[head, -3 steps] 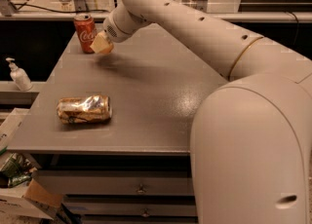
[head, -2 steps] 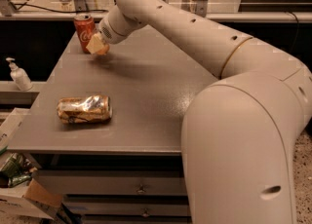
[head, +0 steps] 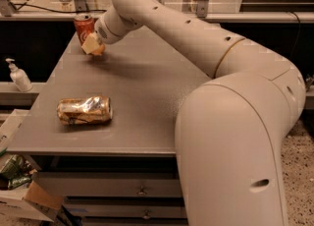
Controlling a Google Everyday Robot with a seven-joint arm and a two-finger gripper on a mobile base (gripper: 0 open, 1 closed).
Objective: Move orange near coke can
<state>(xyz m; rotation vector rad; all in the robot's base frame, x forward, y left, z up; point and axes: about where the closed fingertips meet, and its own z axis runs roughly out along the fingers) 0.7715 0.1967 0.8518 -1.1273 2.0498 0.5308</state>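
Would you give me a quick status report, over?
Gripper low at far-left table corner, orange at its tip. Coke can just behind. Crushed can lies nearer, out of the way.

Grey table [head: 147,87], speckled floor [head: 303,185]

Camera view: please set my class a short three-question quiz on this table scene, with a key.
1. True or false: the crushed can lies on its side on the table.
2. The gripper is closest to: A the coke can; B the crushed can; C the table's front edge.
3. Which fruit shows at the gripper?
Key: 1 true. 2 A; the gripper is at the far left corner. 3 the orange.
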